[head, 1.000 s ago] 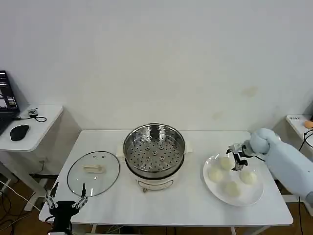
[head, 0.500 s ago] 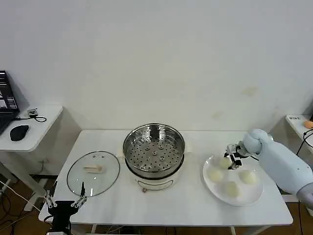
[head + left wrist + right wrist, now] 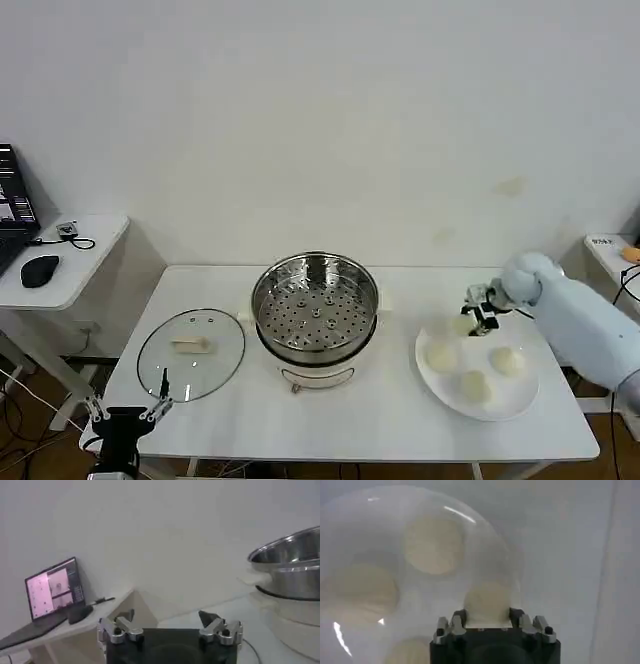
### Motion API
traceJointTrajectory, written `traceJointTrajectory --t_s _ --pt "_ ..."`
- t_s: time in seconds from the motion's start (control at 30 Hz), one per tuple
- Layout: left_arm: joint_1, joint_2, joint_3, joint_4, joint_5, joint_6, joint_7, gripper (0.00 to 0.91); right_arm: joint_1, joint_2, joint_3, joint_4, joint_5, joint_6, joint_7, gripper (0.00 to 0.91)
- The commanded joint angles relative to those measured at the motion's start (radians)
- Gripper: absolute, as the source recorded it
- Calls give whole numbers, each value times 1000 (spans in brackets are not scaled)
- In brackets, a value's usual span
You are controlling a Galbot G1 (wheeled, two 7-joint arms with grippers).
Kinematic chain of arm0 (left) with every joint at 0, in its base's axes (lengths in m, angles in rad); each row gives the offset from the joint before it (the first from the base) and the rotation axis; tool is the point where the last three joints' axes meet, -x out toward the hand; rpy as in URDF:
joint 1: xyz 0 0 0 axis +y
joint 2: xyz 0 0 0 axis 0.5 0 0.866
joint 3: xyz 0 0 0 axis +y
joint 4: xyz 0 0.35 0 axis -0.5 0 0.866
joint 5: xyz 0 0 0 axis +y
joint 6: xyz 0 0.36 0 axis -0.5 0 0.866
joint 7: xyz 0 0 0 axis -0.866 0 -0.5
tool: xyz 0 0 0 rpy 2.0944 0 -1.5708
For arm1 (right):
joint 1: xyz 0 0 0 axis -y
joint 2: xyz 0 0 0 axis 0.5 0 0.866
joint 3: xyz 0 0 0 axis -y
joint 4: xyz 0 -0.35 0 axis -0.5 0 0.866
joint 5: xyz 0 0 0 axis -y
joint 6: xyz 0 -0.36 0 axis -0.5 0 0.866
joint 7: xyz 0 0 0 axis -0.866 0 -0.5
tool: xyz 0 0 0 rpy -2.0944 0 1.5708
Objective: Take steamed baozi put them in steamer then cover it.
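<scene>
Steamer, the round shiny stainless-steel pot [image 3: 315, 305] with its perforated tray, sits mid-table, uncovered. I see the round clear glass lid [image 3: 190, 353] flat to its left. My right gripper [image 3: 478, 313] is clamped on one cream-white baozi [image 3: 487, 600] above the white plate [image 3: 440, 383]; my left gripper [image 3: 126, 411] idles, fingers apart.

From my head camera the right gripper [image 3: 478, 315] covers part of the baozi [image 3: 463, 324] it grips, my left gripper [image 3: 124, 412] runs off the near edge, and the wrist camera crops the plate [image 3: 350, 505].
</scene>
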Motion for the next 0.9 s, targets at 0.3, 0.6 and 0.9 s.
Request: traceJointTrajectory --t_s 0.3,0.6,0.9 --pt "-8 18 -13 0 1 1 4 907 379 54 -187 108 206 -20 -6 595" --pt "-7 27 -36 0 -32 11 9 907 494 273 -343 132 273 -12 30 595" --pt "6 35 -31 2 -17 13 11 907 454 470 -424 68 220 95 68 595"
